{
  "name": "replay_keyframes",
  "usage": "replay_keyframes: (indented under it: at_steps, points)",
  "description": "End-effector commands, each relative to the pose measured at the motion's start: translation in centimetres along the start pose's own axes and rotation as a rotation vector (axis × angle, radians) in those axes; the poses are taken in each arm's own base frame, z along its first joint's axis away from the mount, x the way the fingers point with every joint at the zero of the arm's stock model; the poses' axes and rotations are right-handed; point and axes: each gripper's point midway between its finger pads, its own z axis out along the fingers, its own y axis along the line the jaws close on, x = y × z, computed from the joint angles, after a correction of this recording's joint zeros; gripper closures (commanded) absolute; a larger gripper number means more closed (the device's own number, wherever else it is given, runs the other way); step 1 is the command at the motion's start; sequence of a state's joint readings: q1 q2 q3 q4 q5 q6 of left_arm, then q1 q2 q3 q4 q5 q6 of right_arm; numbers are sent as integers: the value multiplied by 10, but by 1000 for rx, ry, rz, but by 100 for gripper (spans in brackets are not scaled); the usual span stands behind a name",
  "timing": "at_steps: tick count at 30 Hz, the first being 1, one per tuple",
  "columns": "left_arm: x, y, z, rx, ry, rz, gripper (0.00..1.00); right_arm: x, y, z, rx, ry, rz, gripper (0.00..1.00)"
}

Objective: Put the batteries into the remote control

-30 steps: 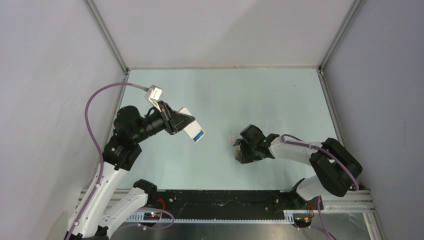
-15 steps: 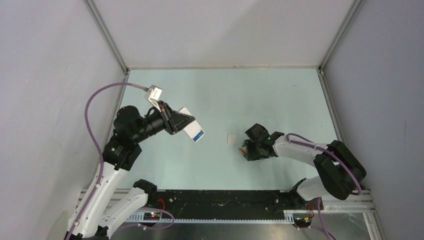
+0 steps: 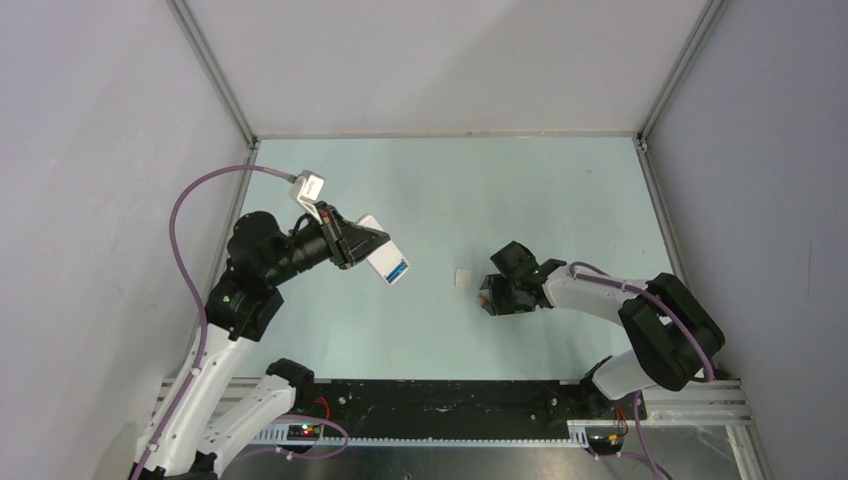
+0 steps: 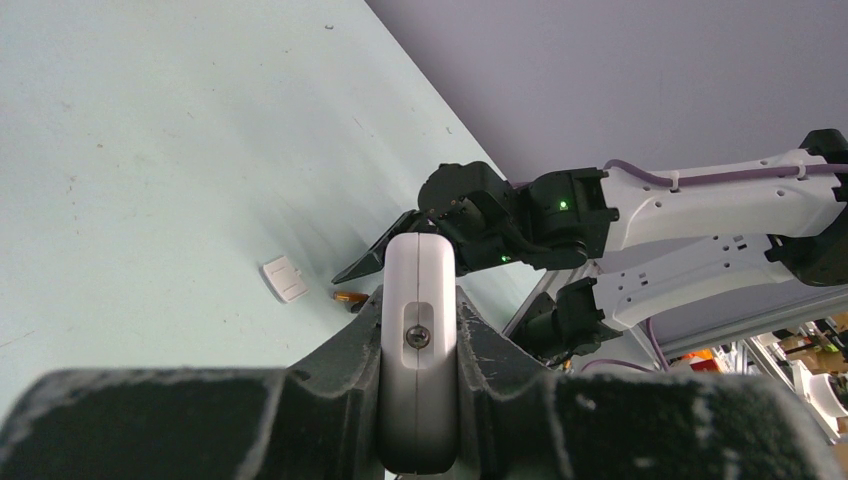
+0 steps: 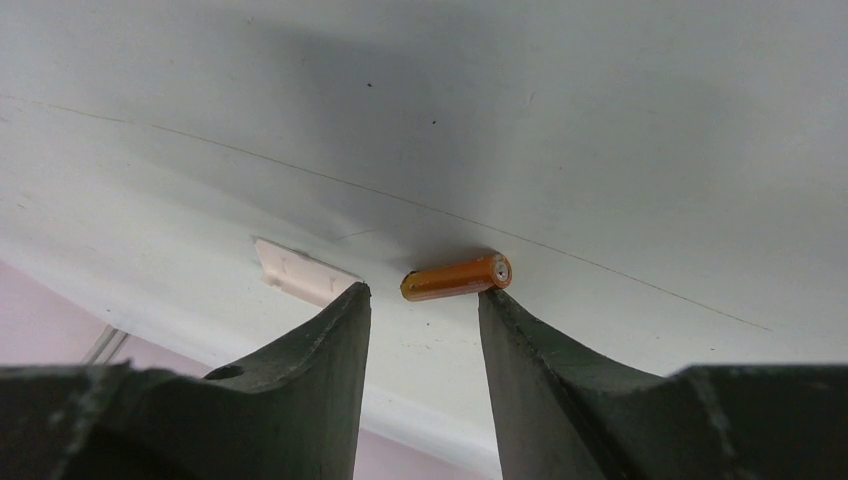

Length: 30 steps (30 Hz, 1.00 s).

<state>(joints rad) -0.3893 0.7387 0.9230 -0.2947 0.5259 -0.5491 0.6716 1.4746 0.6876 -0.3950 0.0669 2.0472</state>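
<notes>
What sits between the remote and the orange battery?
A small white flat piece on the table, seen in the top view, between the remote and the orange battery.

The left gripper (image 3: 368, 242) clasps the white remote control (image 3: 392, 264) above the pale green table (image 3: 520, 190). The right gripper (image 3: 492, 298) sits low beside a small white piece (image 3: 464, 277).

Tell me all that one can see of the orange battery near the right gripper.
The orange battery is a small slim cylinder, smooth and slightly glossy, with a pale metal cap on one end. It lies flat on the table, just beyond the tips of the open right gripper, not gripped. A small white flat piece lies beside it, apart. Whether a fingertip touches it cannot be told.
</notes>
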Motion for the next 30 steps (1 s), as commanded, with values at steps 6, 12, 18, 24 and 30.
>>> replay_keyframes:
  at_steps: [6, 12, 18, 24, 30]
  points:
    - [-15, -6, -1, 17, -50, 32, 100, -38, -44, 12, 220, -145, 241, 53]
    - [-18, -7, 0, 21, -51, 26, 100, -44, -50, 13, 270, -167, 299, 56]
    - [-18, -8, 0, 23, -50, 27, 100, -45, -47, 16, 275, -163, 317, 63]
    - [-18, -8, -1, 20, -54, 22, 100, -49, -42, 14, 254, -180, 277, 78]
    - [-17, -7, 0, 20, -49, 12, 100, -49, -35, 13, 222, -181, 192, 88]
